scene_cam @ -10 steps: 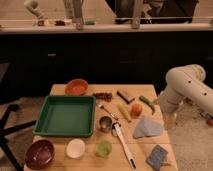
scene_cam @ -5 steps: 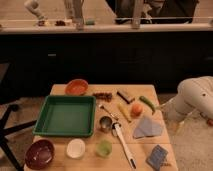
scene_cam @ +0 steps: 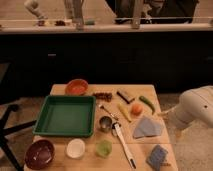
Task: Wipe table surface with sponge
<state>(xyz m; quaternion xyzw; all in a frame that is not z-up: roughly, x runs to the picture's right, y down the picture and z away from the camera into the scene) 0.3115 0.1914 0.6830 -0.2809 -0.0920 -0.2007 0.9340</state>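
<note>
Rightward has swung the white arm (scene_cam: 200,106); its gripper (scene_cam: 169,114), spread and empty, sits just off the tan wooden table surface (scene_cam: 90,152), the small blue-grey rectangular sponge (scene_cam: 156,156) lying apart from it.

the arm (scene_cam: 199,106) and its hand (scene_cam: 169,114) have drawn back rightward, off the table surface's (scene_cam: 112,89) edge.

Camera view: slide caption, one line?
Gripper hangs off the table's right edge; sponge lies untouched near the front-right corner.
</note>
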